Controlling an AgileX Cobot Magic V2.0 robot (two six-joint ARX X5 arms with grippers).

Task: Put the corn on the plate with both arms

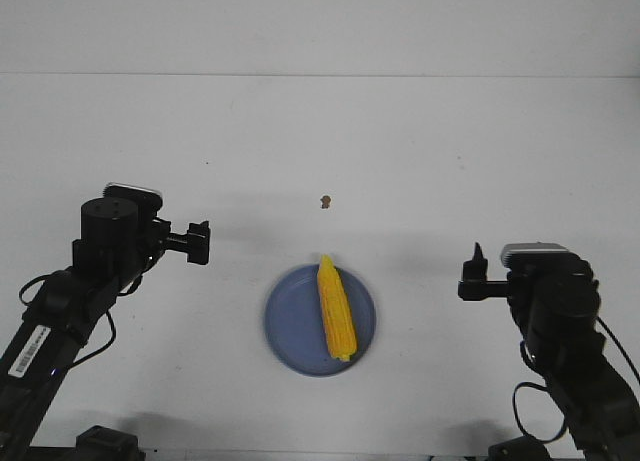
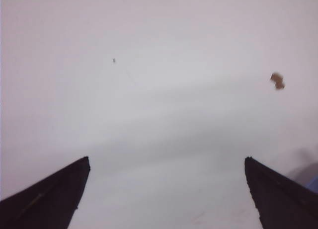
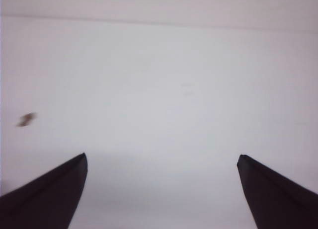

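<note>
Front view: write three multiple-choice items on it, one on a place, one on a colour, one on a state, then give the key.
1. Where does the corn lie?
A. On the plate
B. On the bare table beside the left gripper
C. Between the fingers of the right gripper

2. What colour is the plate?
A. Red
B. Blue
C. Green

3. How do the two grippers stand?
A. Both shut on the corn
B. Both open and holding nothing
C. One shut on the plate's rim

Key: 1 A, the cob rests across the plate. 2 B, the plate is periwinkle blue. 3 B, the left gripper and right gripper sit apart from the plate, and both wrist views show spread fingers with nothing between.
</note>
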